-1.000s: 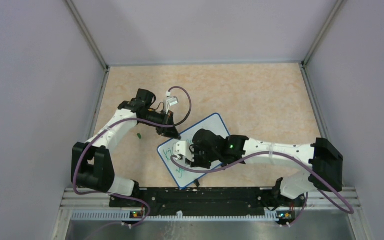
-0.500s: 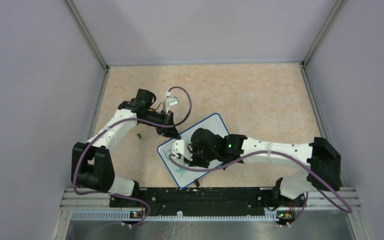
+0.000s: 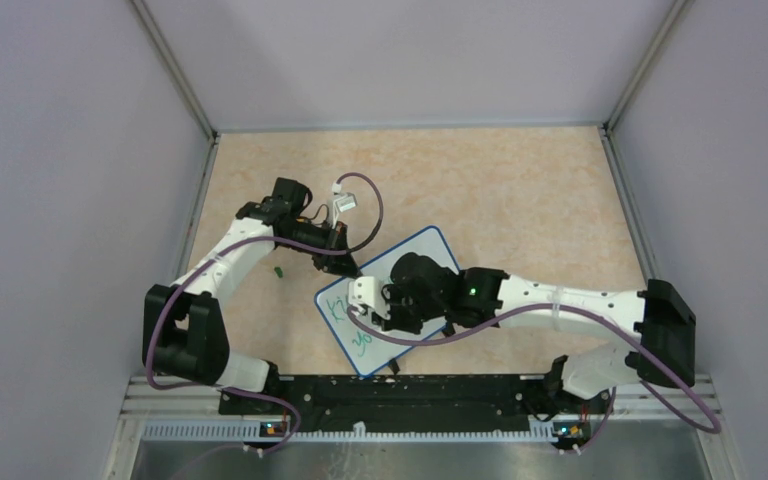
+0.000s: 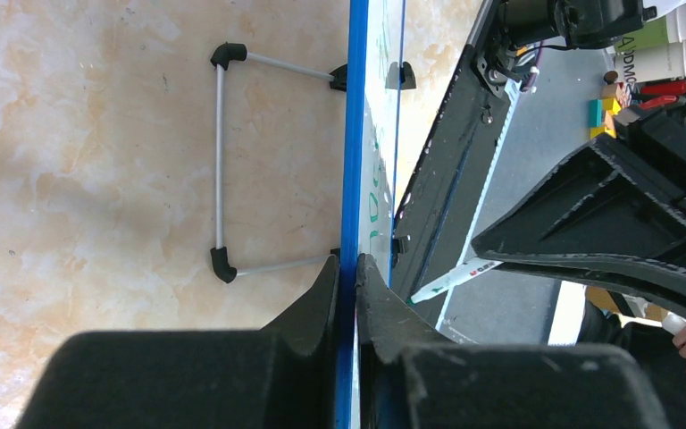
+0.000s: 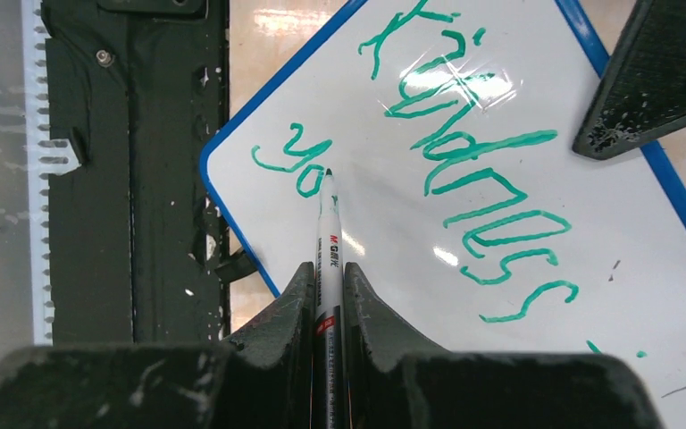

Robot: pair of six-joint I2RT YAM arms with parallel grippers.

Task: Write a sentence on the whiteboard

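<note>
The whiteboard [image 3: 422, 248] lies tilted on the table, blue-rimmed [image 4: 354, 161]. My left gripper [image 3: 352, 270] is shut on its far-left rim, one finger on each side [image 4: 347, 264]. The sentence [image 5: 464, 170] is in green script: "kindness" on the upper line, "yo" [image 5: 290, 161] starting the lower line. My right gripper [image 5: 328, 273] is shut on a white marker [image 5: 329, 232], whose tip is lifted just off the board near the "o". In the top view the right gripper [image 3: 372, 318] hangs over the board's near-left part and hides much of the writing.
A small green cap [image 3: 277, 270] lies on the table left of the board. The board's wire stand [image 4: 219, 161] sticks out along the tabletop. The black base rail [image 3: 400, 395] runs just beyond the board's near corner. Grey walls close in both sides.
My right arm has shifted slightly to the right over the board with the marker. The left arm and the board have stayed put.
</note>
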